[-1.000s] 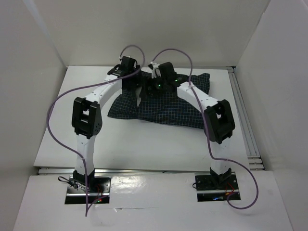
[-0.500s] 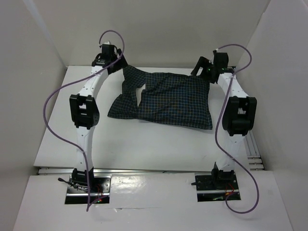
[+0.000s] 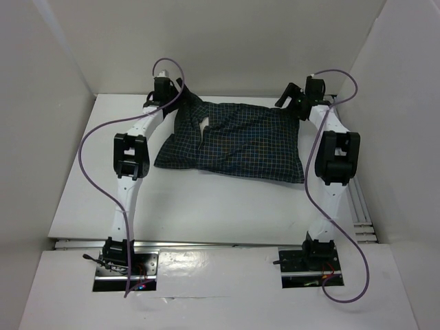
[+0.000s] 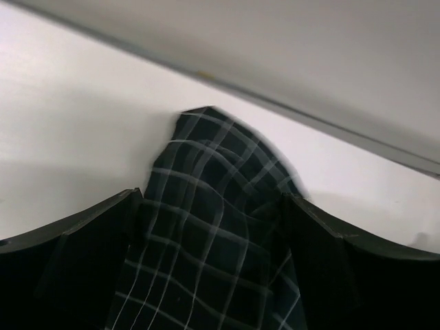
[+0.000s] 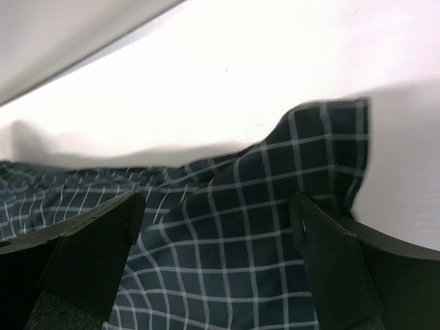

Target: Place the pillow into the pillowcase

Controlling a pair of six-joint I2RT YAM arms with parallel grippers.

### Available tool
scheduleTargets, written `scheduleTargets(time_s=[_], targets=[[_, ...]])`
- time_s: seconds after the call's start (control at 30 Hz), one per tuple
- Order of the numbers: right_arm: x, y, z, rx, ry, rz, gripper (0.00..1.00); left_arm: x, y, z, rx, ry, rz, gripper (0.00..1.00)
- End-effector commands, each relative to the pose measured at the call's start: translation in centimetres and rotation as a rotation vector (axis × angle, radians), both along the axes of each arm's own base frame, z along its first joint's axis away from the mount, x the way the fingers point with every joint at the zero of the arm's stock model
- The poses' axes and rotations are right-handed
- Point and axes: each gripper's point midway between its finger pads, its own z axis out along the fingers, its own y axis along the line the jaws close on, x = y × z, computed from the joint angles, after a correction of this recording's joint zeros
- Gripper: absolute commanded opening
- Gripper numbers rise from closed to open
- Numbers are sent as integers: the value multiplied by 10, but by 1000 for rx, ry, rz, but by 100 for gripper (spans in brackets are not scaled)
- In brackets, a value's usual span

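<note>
Left claw (image 4: 210,199) is open at the case (image 3: 247,144): in its wrist view the checked cloth fills the gap between the two dark fingers (image 4: 89,265) and rises past their tips in a rounded fold. Right claw (image 5: 216,199) is open at the case too, with cloth bunched between its fingers (image 5: 333,275) and one square corner standing up beyond them against the white table (image 3: 206,199).

From above, the case lies across the far half of the table, long side running left to right. Its right part is plump; its near-left part lies flat and limp. The far-left corner runs up to the left claw as a twisted flap; the far-right corner sits at the right claw. A small pale patch (image 3: 205,124) shows in a notch between the flap and the plump part; whether that is pillow or bare table I cannot tell. The pillow is otherwise covered, and the plump right part of the case is the only sign of it.

Both arms reach well forward from their bases, elbows raised and bent, forearms stretched to the far corners of the case, near the back wall (image 3: 227,48). The wrists are well apart. A purple cable (image 3: 86,148) loops from each arm.
</note>
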Motion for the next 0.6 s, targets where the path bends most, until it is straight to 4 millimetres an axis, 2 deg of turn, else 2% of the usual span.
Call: scheduleTargets(time_s=[0.0,0.1,0.13,0.17,0.2,0.27,0.3,0.33,0.37,0.43,0.47,0.57], targets=[[21,-29,23,8,-88,-56,99,20,-16,48,-71,-179,-49,100],[19,-49,25,-21,-86,-92,99,22,-18,54,-78,-206,-58,100],[16,-58,23,-21,-74,-106,99,24,-19,52,-82,-213,-67,100],[16,-58,23,-21,-74,-106,99,25,-21,41,-84,-202,-75,100],[16,-62,23,-25,-75,-102,99,26,-24,43,-91,-219,-88,100],[15,-59,18,-20,-65,-74,99,28,-26,44,-106,-224,-93,100],[16,-54,13,-3,-63,-50,99,29,-26,38,-105,-220,-93,100],[18,-50,17,9,-81,-29,99,29,-27,31,-108,-216,-101,100],[20,-47,10,21,-82,-13,99,27,-37,34,-113,-224,-121,96],[23,-36,-3,67,-79,36,99,29,-38,27,-117,-233,-130,85],[28,-34,4,77,-100,56,98,27,-42,28,-125,-231,-150,73],[32,-20,0,90,-108,119,93,25,-54,27,-146,-240,-180,56]])
